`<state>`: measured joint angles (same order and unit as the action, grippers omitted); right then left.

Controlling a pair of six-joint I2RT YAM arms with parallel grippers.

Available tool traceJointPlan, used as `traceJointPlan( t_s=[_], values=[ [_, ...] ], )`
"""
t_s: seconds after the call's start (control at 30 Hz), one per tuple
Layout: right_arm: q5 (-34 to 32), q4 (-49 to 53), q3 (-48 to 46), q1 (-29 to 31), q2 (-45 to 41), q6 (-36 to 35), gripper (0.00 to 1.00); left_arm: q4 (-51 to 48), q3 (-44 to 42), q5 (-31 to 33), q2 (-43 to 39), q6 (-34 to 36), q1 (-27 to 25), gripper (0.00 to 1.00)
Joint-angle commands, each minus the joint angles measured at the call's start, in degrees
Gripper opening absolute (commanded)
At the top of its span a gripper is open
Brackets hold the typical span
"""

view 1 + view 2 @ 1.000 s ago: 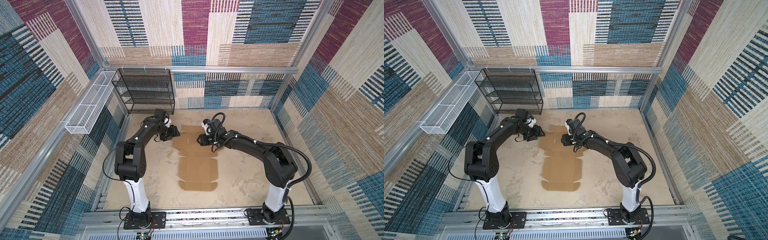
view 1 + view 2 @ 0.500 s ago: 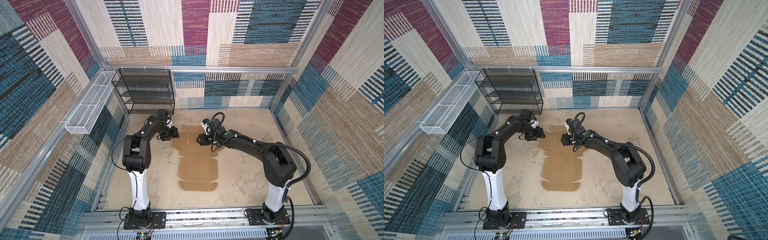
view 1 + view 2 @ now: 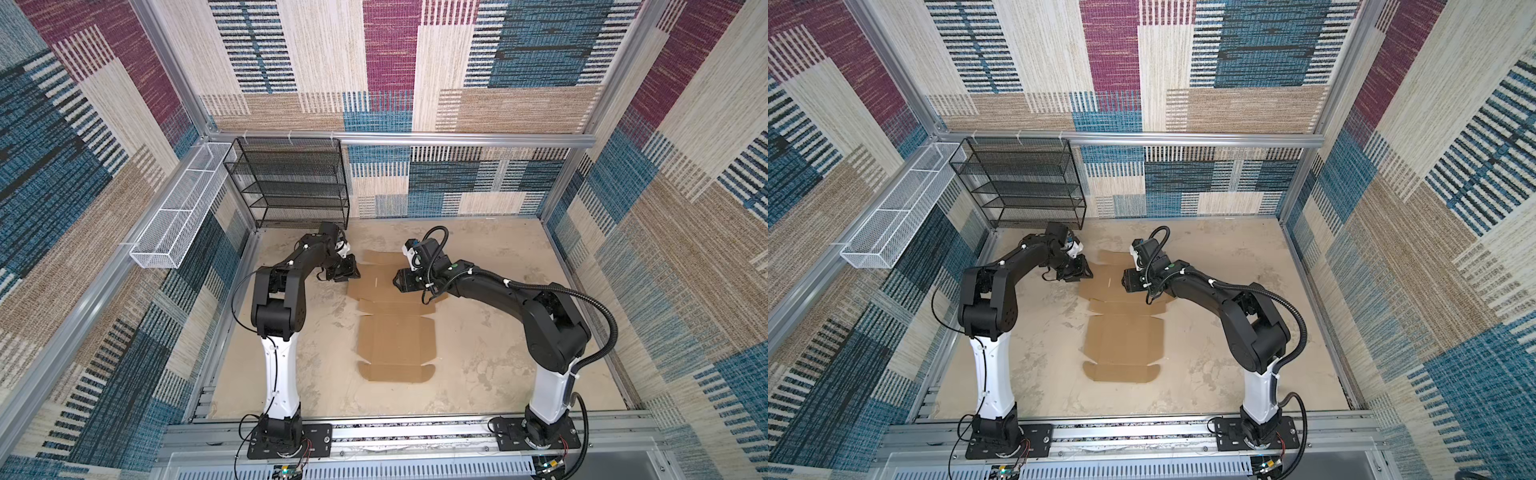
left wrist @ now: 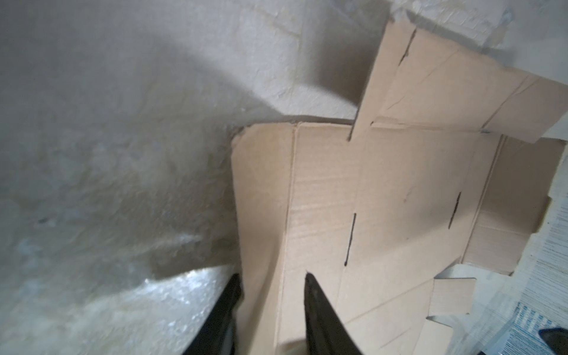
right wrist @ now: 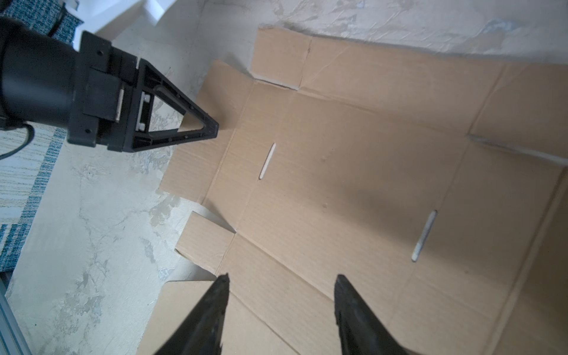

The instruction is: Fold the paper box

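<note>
Between my two arms, on the mottled tabletop (image 3: 498, 332), the paper box (image 3: 395, 345) lay as a flat, unfolded brown sheet, its long axis running from my bases toward the back wall. At its far end my left gripper (image 4: 272, 276) reached the side flap (image 5: 196, 159). Its jaws were narrow but still apart, with one finger (image 4: 319, 307) over the flap's inner face and the other at its outer edge. My right gripper (image 5: 281, 278) hovered over the opposite side of that far panel, jaws spread about halfway and holding nothing. Well off to the back left stood a black wire shelf (image 3: 291, 183), and beside it a white mesh basket (image 3: 178, 216) hung on the frame.
</note>
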<state>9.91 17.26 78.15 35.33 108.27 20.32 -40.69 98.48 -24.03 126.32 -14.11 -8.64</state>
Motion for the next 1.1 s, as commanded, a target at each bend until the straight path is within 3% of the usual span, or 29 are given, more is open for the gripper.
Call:
traceJointPlan(
  t_s=[0.0,0.3,0.53,0.77,0.97,1.07],
  values=[
    [-0.5,-1.3,0.6,-0.1,-0.1,0.4,0.57,2.5,-0.8,-2.0,0.2,-1.0,-0.1,0.36],
    [-0.5,-1.3,0.4,-0.2,-0.8,1.3,0.58,5.4,-3.6,-1.4,-1.0,-2.4,0.0,0.00],
    [0.2,-1.4,0.6,-0.1,-2.2,7.0,0.66,13.1,-11.3,-1.4,-6.3,-5.0,-0.1,0.00],
    [-1.5,-5.9,0.4,-0.2,-3.5,23.2,0.77,32.5,-29.8,4.4,-18.1,-11.5,-1.3,0.00],
    [1.3,-13.4,-1.2,-1.4,-2.8,44.8,0.78,46.1,-41.7,9.9,-26.2,-14.2,-2.9,0.00],
    [0.9,-12.3,1.4,-1.6,-0.8,52.1,0.77,51.7,-46.4,12.1,-29.4,-15.1,-3.7,0.00]
  ],
)
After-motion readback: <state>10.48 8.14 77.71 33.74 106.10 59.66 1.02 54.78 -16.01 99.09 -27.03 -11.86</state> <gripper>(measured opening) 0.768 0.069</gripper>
